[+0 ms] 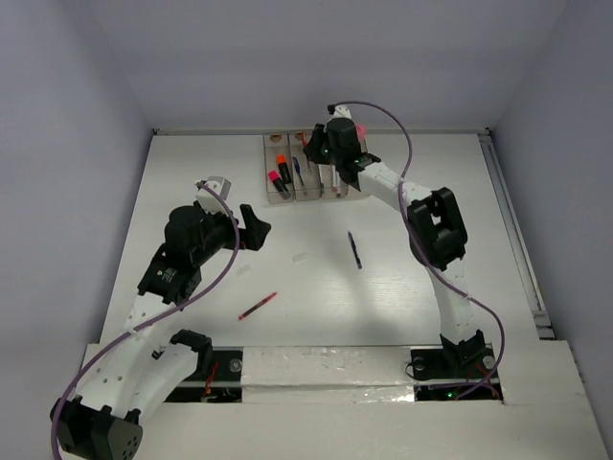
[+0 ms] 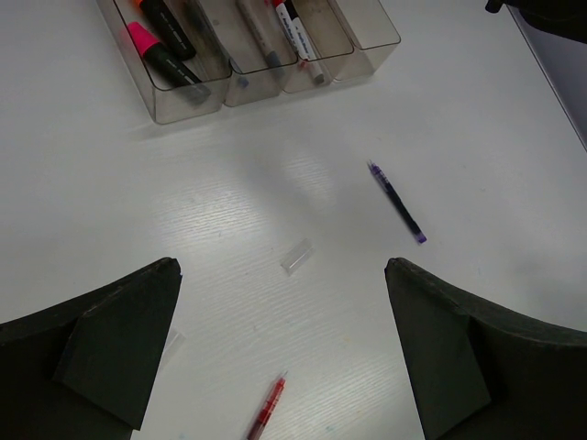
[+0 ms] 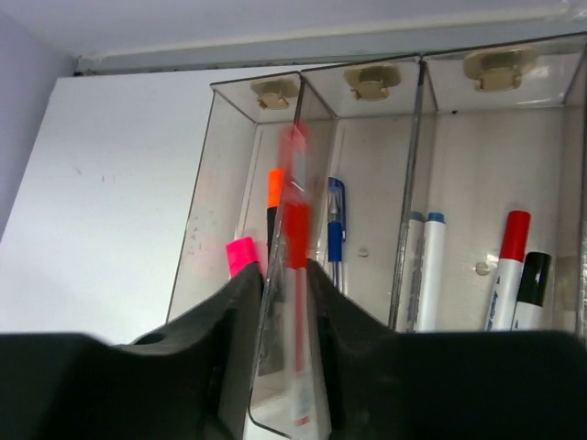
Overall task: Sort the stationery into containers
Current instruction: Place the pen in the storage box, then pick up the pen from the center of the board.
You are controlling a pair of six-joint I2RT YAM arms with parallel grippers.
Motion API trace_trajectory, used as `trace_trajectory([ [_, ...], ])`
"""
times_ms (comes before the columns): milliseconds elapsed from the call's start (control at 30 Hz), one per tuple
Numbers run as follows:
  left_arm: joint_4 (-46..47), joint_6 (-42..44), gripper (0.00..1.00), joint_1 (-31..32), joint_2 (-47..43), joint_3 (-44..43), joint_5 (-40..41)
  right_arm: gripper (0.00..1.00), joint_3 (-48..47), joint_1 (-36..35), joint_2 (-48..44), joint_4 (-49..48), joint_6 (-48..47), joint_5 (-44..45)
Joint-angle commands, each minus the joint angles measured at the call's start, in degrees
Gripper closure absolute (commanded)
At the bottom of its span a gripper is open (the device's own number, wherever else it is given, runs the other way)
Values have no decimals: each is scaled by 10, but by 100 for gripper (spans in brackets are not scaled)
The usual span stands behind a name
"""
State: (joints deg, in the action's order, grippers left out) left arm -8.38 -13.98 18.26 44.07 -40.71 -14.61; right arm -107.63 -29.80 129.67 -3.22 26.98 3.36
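R pincer [image 3: 286, 280] pinching red pen [image 3: 295, 229], axis along bins [image 3: 209, 174]

Divider wall [image 3: 299, 92] possibly under right pincer [image 3: 284, 273]

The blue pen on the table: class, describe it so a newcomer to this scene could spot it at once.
Find the row of clear bins at the far edge of the white table. Below them in the top view, mid-table, the blue pen lies loose. It is dark blue, whereas the other loose pen, lower left, is red.
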Motion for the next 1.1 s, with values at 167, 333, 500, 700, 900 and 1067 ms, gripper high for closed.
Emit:
trace_trajectory([
  [167,27,0,7,-2,-10,0,-9,48,-21,-6,-12,-6,7,-8],
  [333,28,1,7,-2,-14,0,-9,60,80,-6,-77,-50,-1,8],
  [500,28,1,7,-8,-20,0,-13,68,223,-6,-185,-66,-33,32],
  [700,29,0,7,-8,-32,-1,-18,72,396,-17,-308,-29,-26,-29],
  [900,31,0,7,-8,-60,1,-25,71,483,-54,-397,76,-45,-30],
  [1067,35,-3,8,-8,-77,5,-48,56,502,-62,-430,164,-46,43],
])
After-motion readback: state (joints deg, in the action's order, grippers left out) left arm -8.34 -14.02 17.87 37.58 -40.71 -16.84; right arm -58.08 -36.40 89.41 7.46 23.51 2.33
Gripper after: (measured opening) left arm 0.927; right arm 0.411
